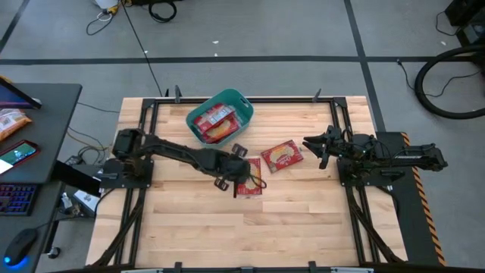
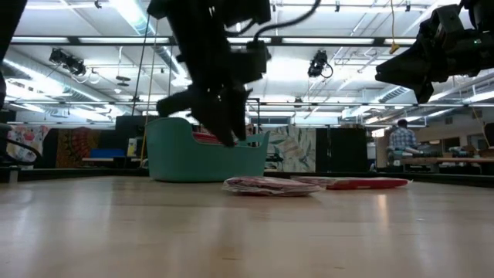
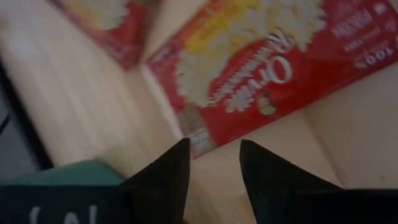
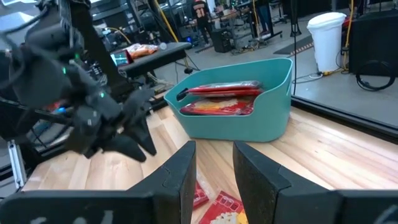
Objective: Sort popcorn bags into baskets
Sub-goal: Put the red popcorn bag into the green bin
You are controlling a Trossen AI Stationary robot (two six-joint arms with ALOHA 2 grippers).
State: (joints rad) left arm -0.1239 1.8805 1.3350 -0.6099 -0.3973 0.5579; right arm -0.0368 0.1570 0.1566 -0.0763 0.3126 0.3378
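The teal basket (image 1: 241, 105) stands at the table's far side and holds several red popcorn bags (image 1: 212, 121); it also shows in the right wrist view (image 4: 273, 118). Two more red popcorn bags lie flat on the table, one near the middle (image 1: 250, 184) and one to its right (image 1: 282, 157). My left gripper (image 1: 233, 167) hangs open well above the table beside the middle bag; its fingertips (image 3: 214, 155) stand just short of that bag's edge (image 3: 199, 134) and touch nothing. My right gripper (image 1: 311, 145) is open and empty, raised above the table to the right of the other bag.
The wooden table (image 1: 303, 220) has bare boards on its near half. In the low view the two bags (image 2: 270, 185) (image 2: 355, 183) lie in front of the basket (image 2: 170, 158). A desk with a keyboard and a phone (image 1: 19, 155) stands left of the table.
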